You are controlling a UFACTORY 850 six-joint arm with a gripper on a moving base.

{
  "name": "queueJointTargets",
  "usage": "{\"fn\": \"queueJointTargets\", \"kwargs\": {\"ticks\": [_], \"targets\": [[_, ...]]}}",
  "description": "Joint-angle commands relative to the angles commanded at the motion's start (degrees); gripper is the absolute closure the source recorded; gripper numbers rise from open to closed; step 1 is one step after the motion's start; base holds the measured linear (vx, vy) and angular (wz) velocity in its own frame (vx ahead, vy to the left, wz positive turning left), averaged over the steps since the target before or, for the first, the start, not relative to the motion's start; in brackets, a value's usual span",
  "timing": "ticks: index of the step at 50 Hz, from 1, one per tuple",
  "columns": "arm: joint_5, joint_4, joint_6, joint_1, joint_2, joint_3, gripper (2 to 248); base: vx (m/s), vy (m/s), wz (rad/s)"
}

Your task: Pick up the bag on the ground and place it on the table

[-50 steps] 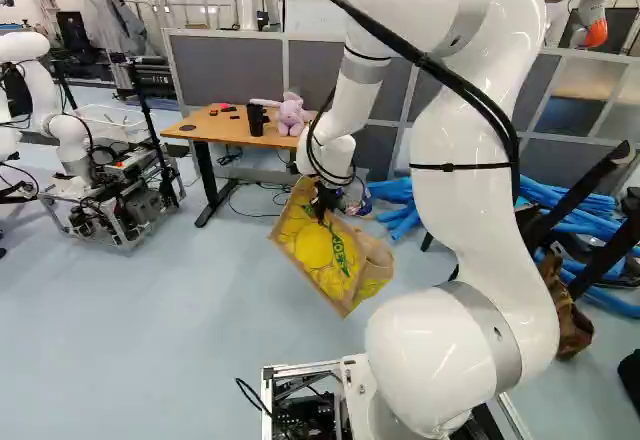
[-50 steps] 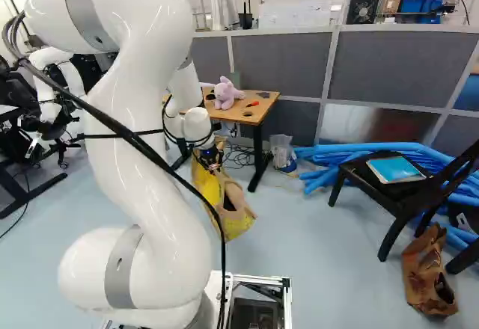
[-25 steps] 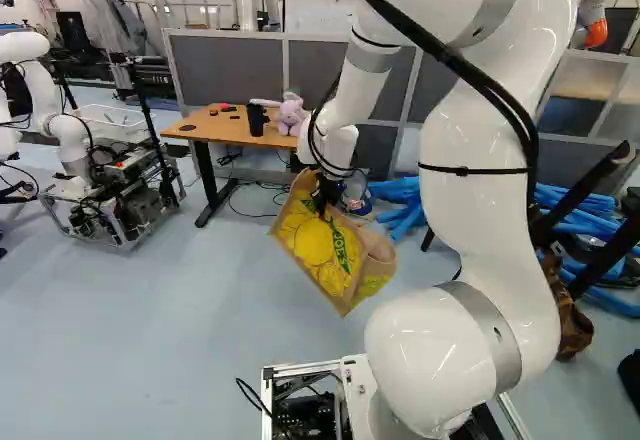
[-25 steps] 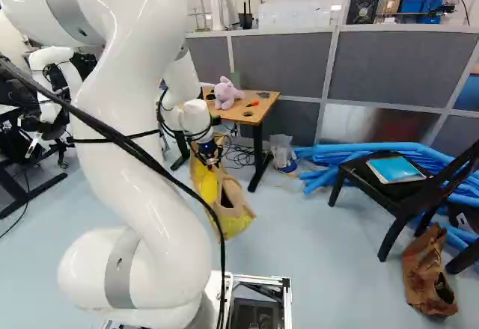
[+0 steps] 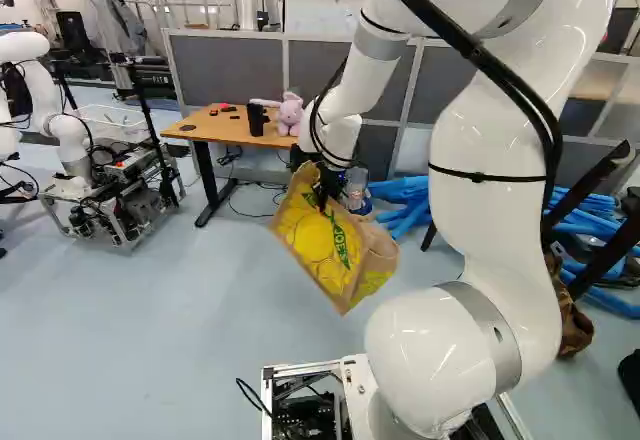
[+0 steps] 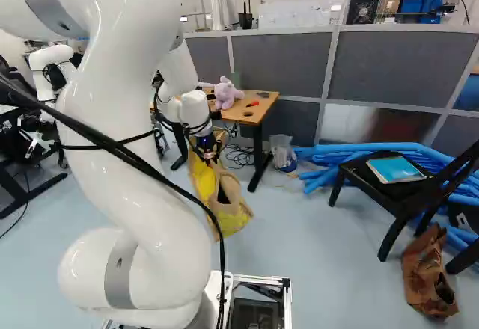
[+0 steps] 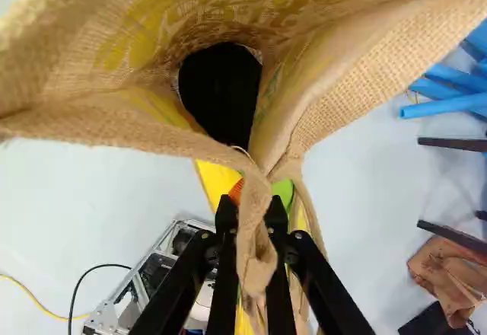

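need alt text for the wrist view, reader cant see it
The black gripper pinches the fabric of a tan and yellow woven bag, whose mouth gapes open, black inside. Beyond, blue tubes and a crumpled brown bag show off to one side.

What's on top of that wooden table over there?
A pink plush toy, a black cup, a red item and small dark items. The toy hides the tabletop behind it.

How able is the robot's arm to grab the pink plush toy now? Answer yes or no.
Probably no: the hand is shut on the bag, so it would likely have to let go first. The plush toy itself sits uncovered on the table.
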Motion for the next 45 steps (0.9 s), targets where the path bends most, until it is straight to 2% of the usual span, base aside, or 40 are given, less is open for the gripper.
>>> {"fn": "queueJointTargets", "kwargs": {"ticks": [45], "targets": [[-8.6, 2.7, 0.0, -0.4, 7.6, 0.0, 215, 0.0, 0.0, 0.0]]}}
